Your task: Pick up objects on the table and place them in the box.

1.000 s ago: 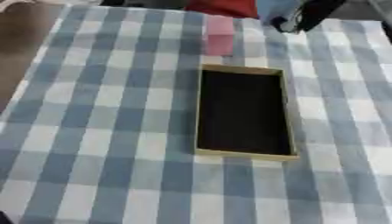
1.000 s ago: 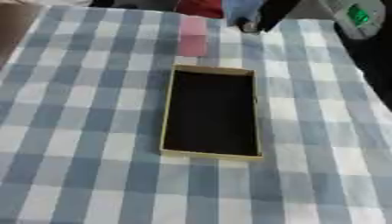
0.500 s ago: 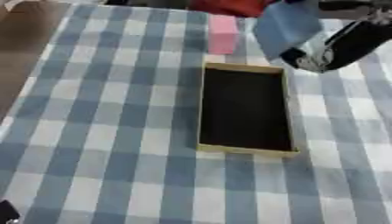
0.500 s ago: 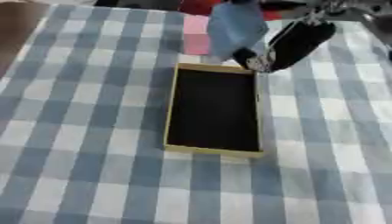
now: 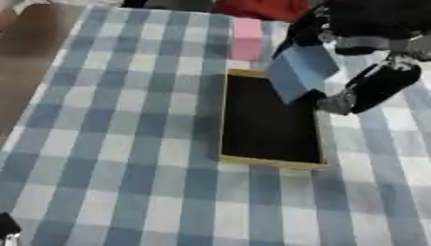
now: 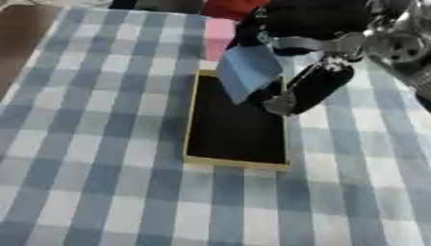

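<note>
My right hand [image 5: 353,72] comes in from the table's far right corner, fingers curled round a blue block [image 5: 299,72] held tilted above the far end of the box [image 5: 232,120]. If I let go now, I judge the block could clip the far rim and tip out onto the cloth [image 5: 126,144], since it hangs askew. A pink block [image 5: 247,38] stands just beyond the box, near the far edge. My left hand just shows at the near left corner.
</note>
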You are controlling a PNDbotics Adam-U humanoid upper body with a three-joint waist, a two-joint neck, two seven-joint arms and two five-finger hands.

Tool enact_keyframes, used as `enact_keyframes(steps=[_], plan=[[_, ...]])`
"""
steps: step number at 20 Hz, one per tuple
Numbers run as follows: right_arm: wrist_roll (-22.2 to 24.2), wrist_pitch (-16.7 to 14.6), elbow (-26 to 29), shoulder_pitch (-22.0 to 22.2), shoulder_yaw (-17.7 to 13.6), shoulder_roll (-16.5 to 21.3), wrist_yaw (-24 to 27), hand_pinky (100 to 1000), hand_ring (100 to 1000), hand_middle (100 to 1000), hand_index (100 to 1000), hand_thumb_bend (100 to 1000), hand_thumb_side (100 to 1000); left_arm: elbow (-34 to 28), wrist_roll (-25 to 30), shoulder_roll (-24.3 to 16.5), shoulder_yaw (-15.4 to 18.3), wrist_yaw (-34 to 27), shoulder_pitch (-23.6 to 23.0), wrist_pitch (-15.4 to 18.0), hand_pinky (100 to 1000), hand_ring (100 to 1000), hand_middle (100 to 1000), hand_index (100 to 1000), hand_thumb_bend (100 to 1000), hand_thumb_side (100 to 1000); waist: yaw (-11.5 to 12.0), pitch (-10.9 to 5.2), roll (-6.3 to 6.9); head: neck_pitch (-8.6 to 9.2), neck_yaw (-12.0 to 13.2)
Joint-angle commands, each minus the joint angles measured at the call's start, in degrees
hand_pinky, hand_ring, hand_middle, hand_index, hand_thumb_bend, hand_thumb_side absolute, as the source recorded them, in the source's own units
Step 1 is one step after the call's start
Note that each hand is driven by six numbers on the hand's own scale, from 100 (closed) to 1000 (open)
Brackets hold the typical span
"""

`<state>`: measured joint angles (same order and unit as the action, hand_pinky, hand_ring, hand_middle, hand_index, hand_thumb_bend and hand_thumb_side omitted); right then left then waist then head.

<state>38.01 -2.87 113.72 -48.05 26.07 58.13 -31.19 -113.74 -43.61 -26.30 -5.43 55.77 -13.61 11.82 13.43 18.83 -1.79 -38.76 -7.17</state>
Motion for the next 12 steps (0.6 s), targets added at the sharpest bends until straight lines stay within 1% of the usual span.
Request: enact_keyframes(steps=[1,6,9,10,11,12], plan=[[-0.52,2.41,0.87,-0.19,0.6,0.35,-1.91,798,720,683,798,100,430,-0.85,0.58,-1.13,0.34,-0.4,-0.05,0.13,669,643,510,670,100,460,0.09,-1.12,0.27,-0.33,-0.15],[-0.38,5.45,0.87,0.79,1.99,-0.13,-2.74,798,726,690,810,100,456,-0.85,1.45,-0.54,0.08,-0.33,0.14,0.06,669,643,510,669,100,471,0.22,-0.79,0.26,-0.24,-0.22],[0.1,6.51,0.87,1.49,3.07,-0.39,-2.45,806,735,698,817,100,481,-0.85,1.75,-0.24,-0.04,-0.24,0.35,0.04,670,643,509,669,100,475,0.41,-0.44,0.25,-0.07,-0.3],[0.38,6.6,0.87,1.59,3.48,-0.49,-2.28,806,738,701,819,100,458,-0.85,1.82,-0.17,-0.08,-0.21,0.41,0.03,670,643,509,669,100,475,0.46,-0.34,0.24,-0.04,-0.34],[0.79,6.56,0.87,1.67,4.05,-0.6,-2.07,807,741,706,822,100,503,-0.85,1.88,-0.1,-0.12,-0.16,0.48,0.04,670,643,509,669,100,475,0.53,-0.21,0.25,0.01,-0.38],[1.19,6.5,0.87,1.68,4.6,-0.7,-1.92,809,747,712,825,100,511,-0.85,1.92,-0.03,-0.16,-0.12,0.52,0.04,670,643,509,669,100,476,0.59,-0.12,0.26,0.05,-0.42]])
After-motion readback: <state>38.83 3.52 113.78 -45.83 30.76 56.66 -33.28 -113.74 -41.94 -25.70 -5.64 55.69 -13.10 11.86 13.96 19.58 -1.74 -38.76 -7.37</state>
